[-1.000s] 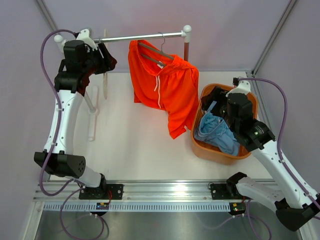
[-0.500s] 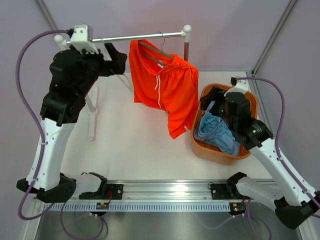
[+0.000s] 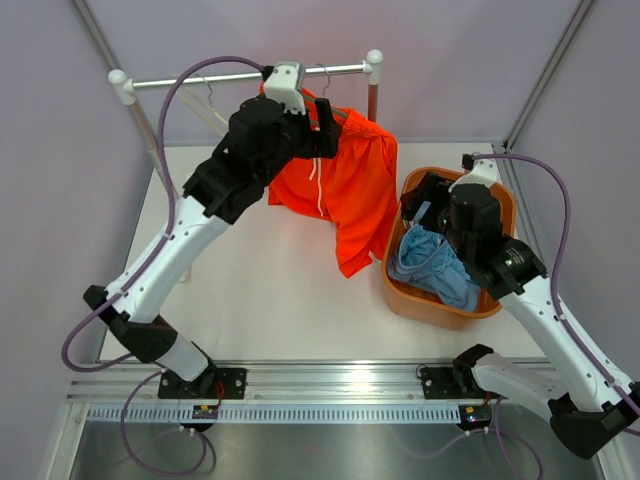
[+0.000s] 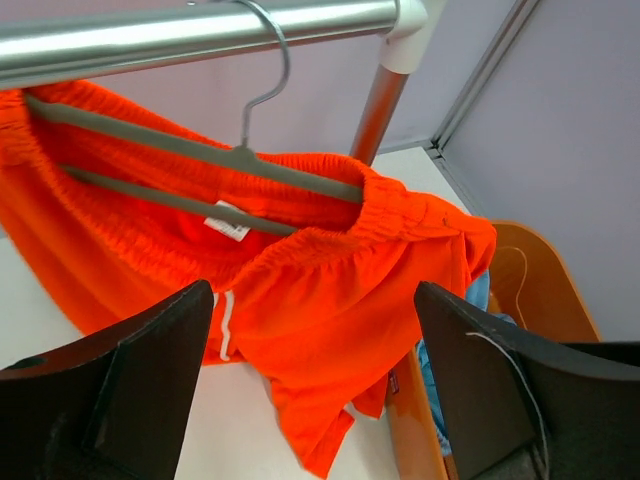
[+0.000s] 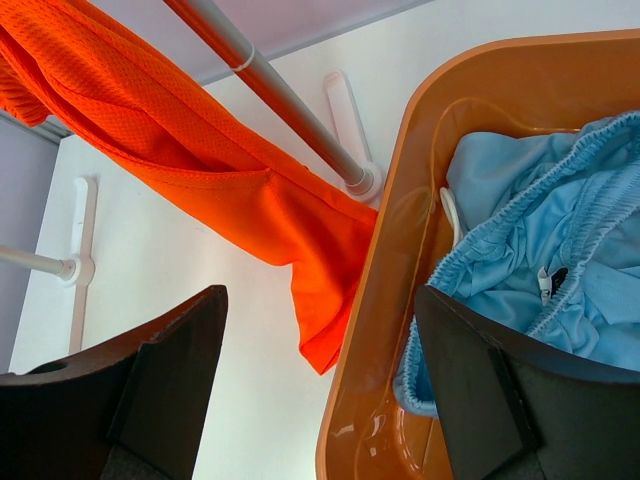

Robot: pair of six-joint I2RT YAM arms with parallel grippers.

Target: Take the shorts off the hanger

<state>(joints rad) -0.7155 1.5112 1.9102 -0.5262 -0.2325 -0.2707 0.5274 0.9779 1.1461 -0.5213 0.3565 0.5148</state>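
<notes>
The bright orange shorts point(image 3: 355, 190) hang from a grey hanger point(image 4: 240, 160) on the metal rail point(image 3: 200, 77); their waistband point(image 4: 330, 230) is stretched over the hanger's arms. My left gripper point(image 3: 322, 120) is up at the rail, right in front of the shorts' waistband. It is open, with the orange cloth point(image 4: 320, 320) showing between the fingers and nothing held. The light blue shorts point(image 3: 435, 265) lie crumpled in the orange basket point(image 3: 440, 310). Above the basket's far left rim, my right gripper point(image 3: 425, 195) stands open and empty point(image 5: 320, 300).
The rail's right post point(image 5: 270, 90) stands between the hanging shorts and the basket point(image 5: 390, 300). A thin pale hanger point(image 3: 215, 108) hangs bare near the rail's left end. Grey walls close the table on three sides.
The left arm has swung from the rail's left end rightward to the orange shorts, and its jaws have opened wide. The right arm has stayed still.
</notes>
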